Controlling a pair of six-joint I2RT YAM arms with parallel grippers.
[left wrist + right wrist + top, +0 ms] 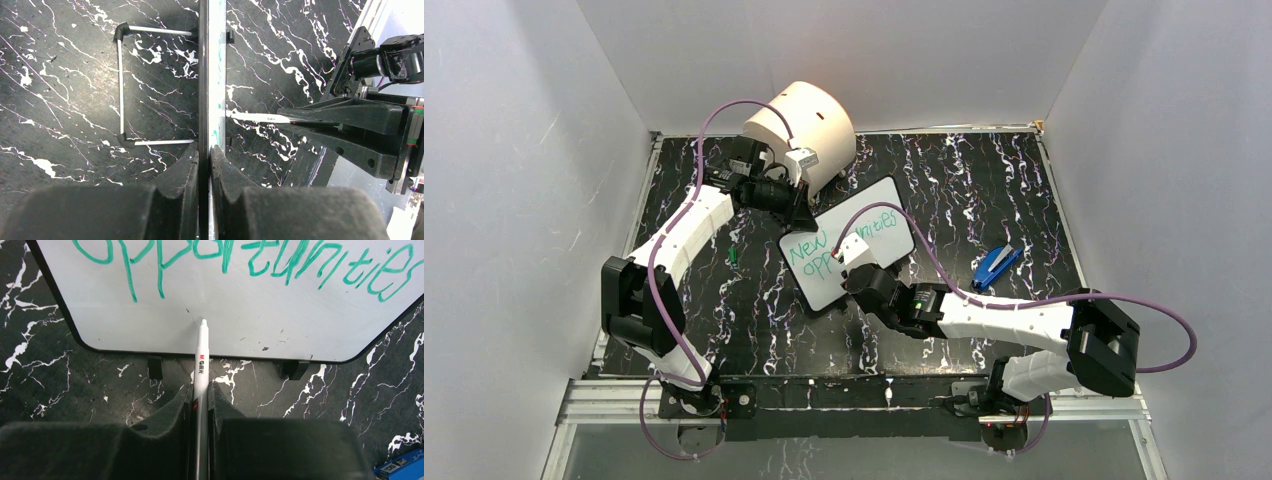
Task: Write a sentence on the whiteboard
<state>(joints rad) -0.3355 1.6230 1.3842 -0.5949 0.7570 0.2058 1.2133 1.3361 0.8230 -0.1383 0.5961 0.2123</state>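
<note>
**Fig.** Two-arm writing scene; all places are given from the whiteboard (829,288).

- **Whiteboard:** It stands on the table (984,190) on its lower edge, with its face toward the arms' bases. Two small black feet (155,367) carry it, and a wire stand (121,85) backs it.
- **Sentence:** The sentence (807,248) runs in green slanted lines, "New" above "opportunities". It fills the upper part of the face, and the strip beneath it is bare.
- **Left gripper** (209,151): It is clenched on the whiteboard's top edge, with one finger on each side of the panel.
- **Right gripper** (200,390): It is in front of the face, clenched on a white marker (201,352). The marker's tip meets the white surface just below "opportunities", near the lower edge.
- **Cylinder:** A cream cylinder (802,122) lies behind the whiteboard, near its top edge.
- **Green piece:** A small green piece (735,257) lies left of the whiteboard and apart from it. It is too small to identify.
- **Blue object:** A blue object (996,267) lies right of the whiteboard, well apart.
</note>
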